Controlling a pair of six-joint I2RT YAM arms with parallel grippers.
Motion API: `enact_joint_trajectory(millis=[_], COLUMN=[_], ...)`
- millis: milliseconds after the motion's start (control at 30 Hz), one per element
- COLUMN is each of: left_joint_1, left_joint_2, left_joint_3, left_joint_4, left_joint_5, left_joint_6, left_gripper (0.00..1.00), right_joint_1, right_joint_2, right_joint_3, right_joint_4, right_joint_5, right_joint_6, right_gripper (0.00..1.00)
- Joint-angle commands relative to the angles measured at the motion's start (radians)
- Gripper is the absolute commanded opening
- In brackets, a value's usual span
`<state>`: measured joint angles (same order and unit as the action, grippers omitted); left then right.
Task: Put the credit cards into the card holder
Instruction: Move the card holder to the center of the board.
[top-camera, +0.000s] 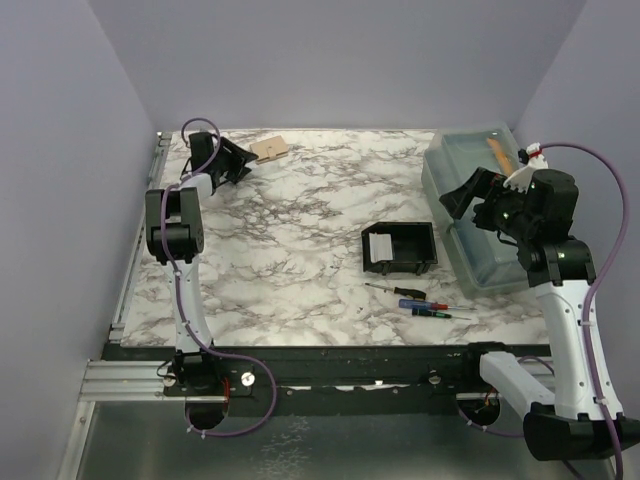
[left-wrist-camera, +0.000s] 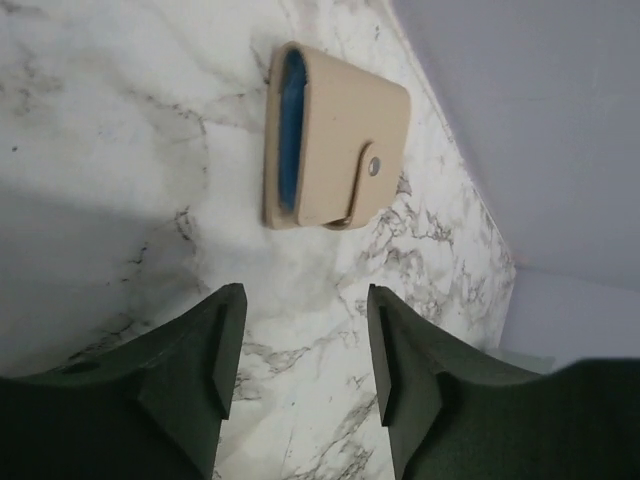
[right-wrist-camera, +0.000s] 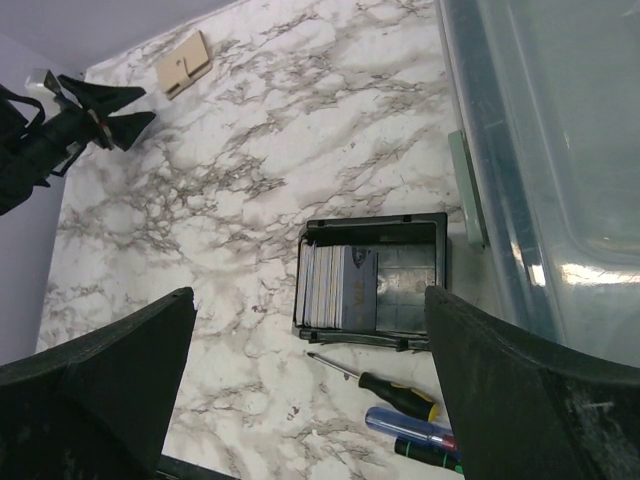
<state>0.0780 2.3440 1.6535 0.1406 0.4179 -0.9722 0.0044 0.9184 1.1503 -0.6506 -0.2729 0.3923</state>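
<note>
Left end effector (left-wrist-camera: 305, 320) part-open, empty, just short of tan card sleeve (left-wrist-camera: 345, 150), blue card (left-wrist-camera: 291, 130) inside, far table (top-camera: 300, 200) corner by wall (left-wrist-camera: 520, 100). Right end effector (top-camera: 466, 195) wide, empty. Black bin right of mid-table. Risk: sleeve lies flat, fingers may skid, shove it against wall.

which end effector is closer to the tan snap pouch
Left. The left end effector sits just short of the tan snap pouch, not touching it; the right end effector is far off to the right by the translucent bin.
</note>
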Motion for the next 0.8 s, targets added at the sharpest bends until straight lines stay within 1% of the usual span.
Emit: enact_joint_trajectory(millis=[0,167,200,233,267,467,500,600,667,767], left_joint_1=[0.002,0.002,0.003,0.002,0.001,-0.006,-0.006,-0.006,-0.006,-0.007], left_joint_2=[0.006,0.135,0.15,0.158,0.162,0.155,0.164,0.223,0.266,0.281], left_joint_3=[0.095,0.273,0.296,0.314,0.323,0.293,0.294,0.343,0.377,0.361], left_joint_4=[0.036,0.043,0.041,0.028,0.022,0.0,0.006,0.015,0.015,0.025], left_joint_5=[0.004,-0.018,-0.029,-0.055,-0.082,-0.226,-0.217,-0.132,-0.079,-0.067], left_joint_6=[0.009,-0.057,-0.067,-0.072,-0.072,-0.063,-0.067,-0.08,-0.091,-0.112], left_gripper=[0.59,0.59,0.6,0.65,0.66,0.67,0.64,0.49,0.48,0.48], right_joint_1=[-0.007,-0.007,-0.007,-0.007,-0.007,-0.007,-0.007,-0.006,-0.007,-0.007], right_joint_2=[0.004,0.025,0.03,0.036,0.042,0.042,0.039,0.034,0.037,0.05], right_joint_3=[-0.001,0.045,0.056,0.069,0.08,0.106,0.105,0.102,0.1,0.104], right_joint_4=[-0.033,-0.06,-0.067,-0.073,-0.079,-0.086,-0.086,-0.085,-0.083,-0.08], right_joint_5=[-0.026,-0.019,-0.019,-0.018,-0.015,0.002,0.0,-0.003,-0.004,-0.009], right_joint_6=[0.001,-0.002,-0.003,-0.005,-0.007,-0.011,-0.01,-0.012,-0.022,-0.036], right_gripper=[1.0,1.0,1.0,1.0,1.0,1.0,1.0,1.0,1.0,1.0])
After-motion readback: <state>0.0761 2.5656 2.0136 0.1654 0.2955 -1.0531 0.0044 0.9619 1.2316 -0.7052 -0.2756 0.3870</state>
